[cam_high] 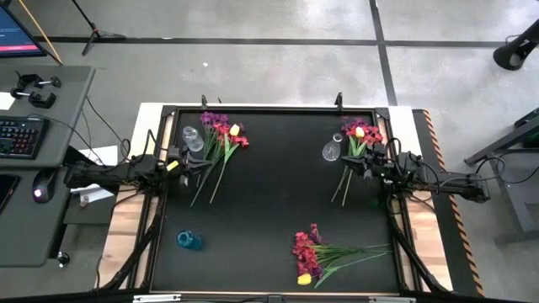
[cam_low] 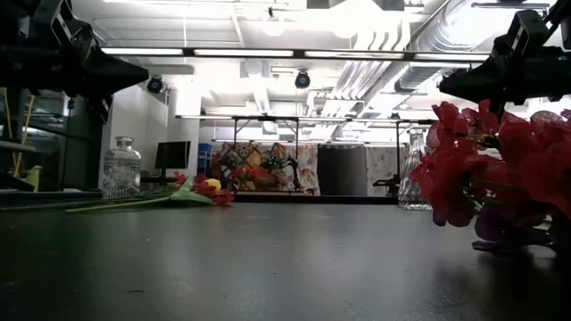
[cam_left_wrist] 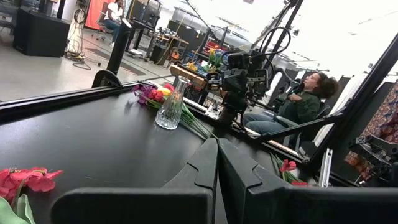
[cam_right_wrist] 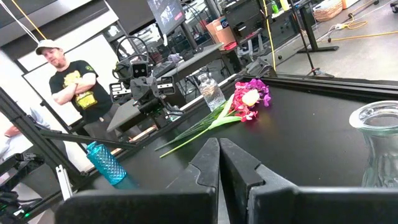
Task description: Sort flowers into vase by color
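On the black worktop (cam_high: 278,210), the near edge has a bunch of red and pink flowers (cam_high: 310,252) lying flat, with a small blue vase (cam_high: 188,241) well apart to the left. Farther back, the left claw (cam_high: 200,165) is pinched shut and holds nothing. It sits by a clear vase (cam_high: 193,139) and a second bunch (cam_high: 221,135). The right claw (cam_high: 349,165) is pinched shut too, with nothing in it, beside another clear vase (cam_high: 331,151) and a third bunch (cam_high: 360,135).
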